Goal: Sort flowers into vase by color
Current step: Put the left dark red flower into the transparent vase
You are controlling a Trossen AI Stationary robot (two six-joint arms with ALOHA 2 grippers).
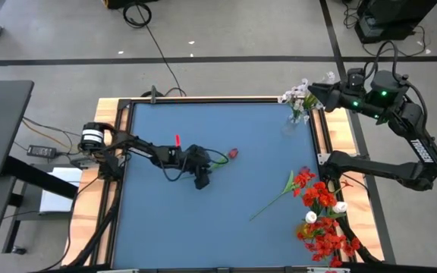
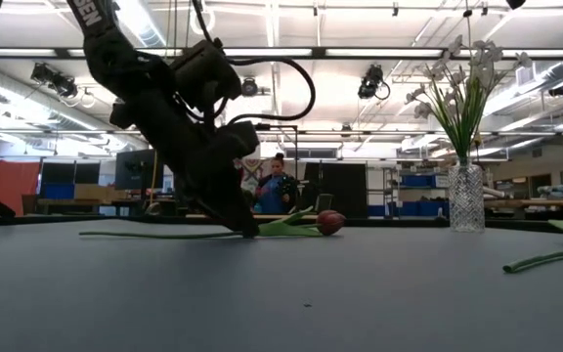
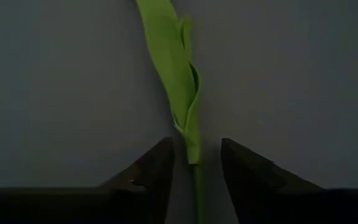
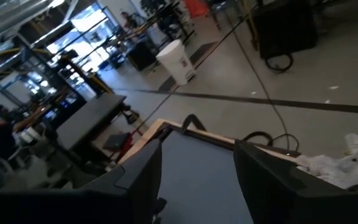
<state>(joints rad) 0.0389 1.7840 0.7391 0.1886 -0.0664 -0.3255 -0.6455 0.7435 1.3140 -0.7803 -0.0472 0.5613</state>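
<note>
L gripper [image 1: 201, 180] is down on the blue table mat [image 1: 203, 227], jaws open narrow w/ the thin green stem of the dark red bud flower [image 1: 232, 154] between them, not clamped; folded leaf just ahead of the fingertips [image 3: 160, 163], bud further ahead, lying flat. R gripper [image 1: 315, 92] is raised beside the clear glass vase [image 2: 465, 197] holding white blossom sprays [image 2: 462, 73], jaws open. Red-bloom flowers [image 1: 323, 220] stand in an amber vase well apart from both, at the mat's edge.
</note>
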